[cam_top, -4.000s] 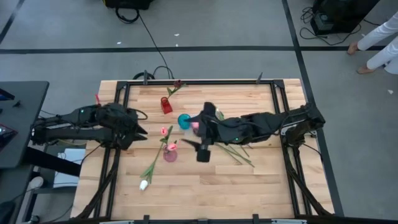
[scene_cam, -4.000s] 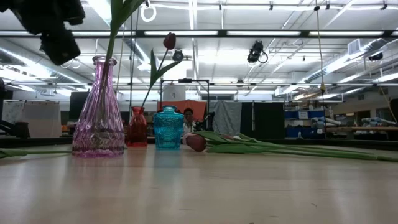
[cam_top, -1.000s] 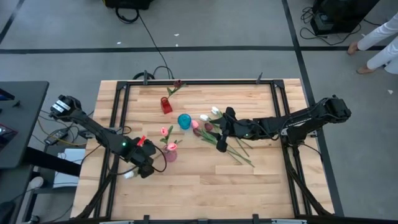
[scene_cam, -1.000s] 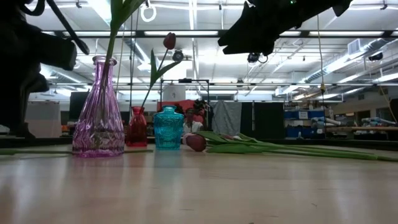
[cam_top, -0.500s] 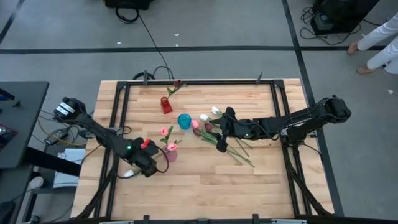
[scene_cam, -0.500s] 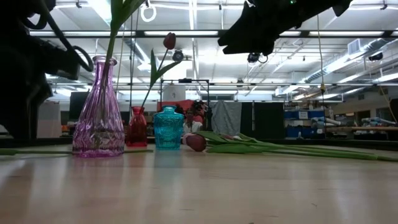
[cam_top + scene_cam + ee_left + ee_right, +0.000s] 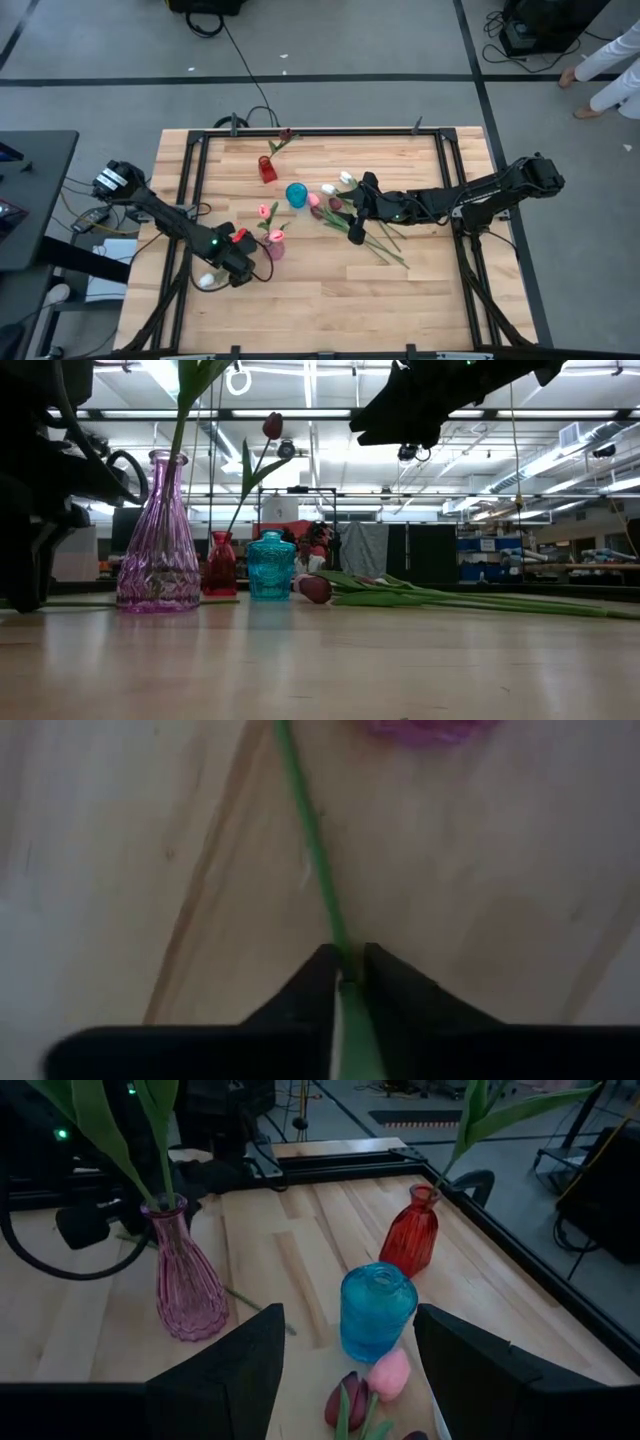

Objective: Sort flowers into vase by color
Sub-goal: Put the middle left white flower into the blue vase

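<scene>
Green, thin tulip stem (image 7: 312, 850) sits pinched in my left gripper (image 7: 345, 982), flat on the pale wooden desk (image 7: 330, 290) beside the pink glass vase (image 7: 273, 248). My right gripper (image 7: 354, 232) hovers spread above loose tulips (image 7: 335, 200); bare boards lie toward the near edge.

My two arms are dark, near black, built of slim jointed links. My left arm (image 7: 160, 215) carries a small green light and a red patch near its wrist, with a pale block at its shoulder end and black cables looping beside it. My right arm (image 7: 470, 195) shows a small green light too; its fingers (image 7: 215, 1380) are broad, flat, dark slabs
</scene>
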`<control>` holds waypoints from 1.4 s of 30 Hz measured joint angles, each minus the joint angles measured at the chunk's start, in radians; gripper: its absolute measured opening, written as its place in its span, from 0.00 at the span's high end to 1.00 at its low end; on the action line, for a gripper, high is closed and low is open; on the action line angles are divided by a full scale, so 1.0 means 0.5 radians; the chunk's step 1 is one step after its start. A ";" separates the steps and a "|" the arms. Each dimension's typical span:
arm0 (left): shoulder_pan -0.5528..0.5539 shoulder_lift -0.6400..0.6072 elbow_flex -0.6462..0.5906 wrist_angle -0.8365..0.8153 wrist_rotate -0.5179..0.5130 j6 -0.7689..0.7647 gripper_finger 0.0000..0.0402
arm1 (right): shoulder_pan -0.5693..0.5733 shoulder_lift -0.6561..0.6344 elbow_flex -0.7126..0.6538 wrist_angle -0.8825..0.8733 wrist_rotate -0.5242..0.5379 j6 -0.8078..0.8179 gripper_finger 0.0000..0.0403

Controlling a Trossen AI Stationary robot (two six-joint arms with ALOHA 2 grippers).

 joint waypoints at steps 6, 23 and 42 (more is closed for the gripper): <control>0.001 -0.036 0.042 -0.160 0.060 0.049 0.97 | 0.000 0.000 0.000 0.006 0.000 -0.005 0.42; 0.127 -0.524 0.719 -1.192 -0.515 0.140 1.00 | -0.054 0.000 0.037 0.007 -0.037 -0.008 0.43; 0.941 -0.630 1.142 -1.038 -0.458 1.292 1.00 | -0.151 0.484 0.523 0.466 0.132 -1.323 0.45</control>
